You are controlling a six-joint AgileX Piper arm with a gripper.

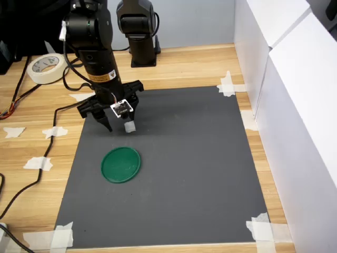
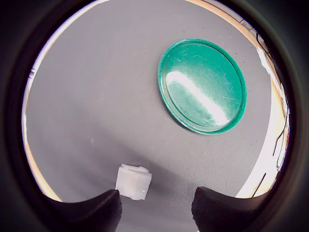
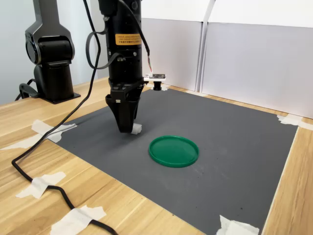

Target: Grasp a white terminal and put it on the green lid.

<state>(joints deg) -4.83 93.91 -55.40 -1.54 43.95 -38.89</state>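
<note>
The white terminal (image 1: 129, 127) (image 3: 136, 129) (image 2: 133, 181) lies on the dark grey mat (image 1: 200, 174), just behind the green lid (image 1: 121, 164) (image 3: 173, 151) (image 2: 202, 86) in the first exterior view. My gripper (image 1: 120, 124) (image 3: 126, 128) (image 2: 157, 208) points down at the mat, open. In the wrist view the terminal sits inside the gap, close to one fingertip (image 2: 104, 210) and well apart from the other. The lid is flat on the mat with nothing on it, a short way from the fingers.
A roll of cream tape (image 1: 46, 67) lies on the wooden table at the first exterior view's back left. A second black arm base (image 1: 138, 31) (image 3: 49, 54) stands behind the mat. White panels (image 1: 295, 105) wall the first exterior view's right. A black cable (image 1: 47, 150) and tape scraps (image 1: 38, 163) cross the wood.
</note>
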